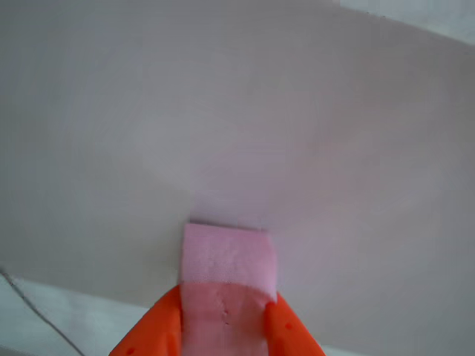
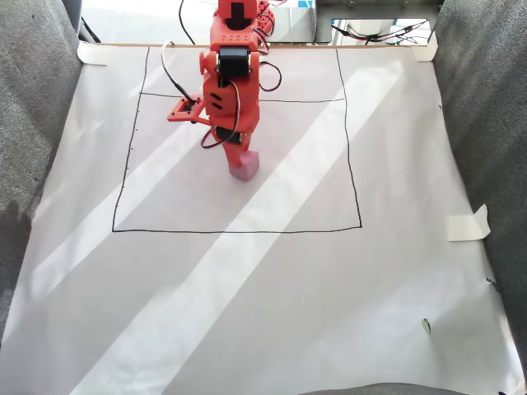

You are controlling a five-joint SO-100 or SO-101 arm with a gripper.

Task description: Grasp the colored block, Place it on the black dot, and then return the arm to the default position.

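Observation:
The colored block is a pink foam cube held between my two orange fingers, which press on its left and right sides. My gripper is shut on it. In the fixed view the orange arm reaches down inside the drawn square, with the gripper on the block at or just above the white paper. The black dot is not in view.
A thin black square outline is drawn on the white paper sheet. Grey fabric walls flank both sides. A tape piece sits at the right edge, and cables and electronics lie behind the arm's base.

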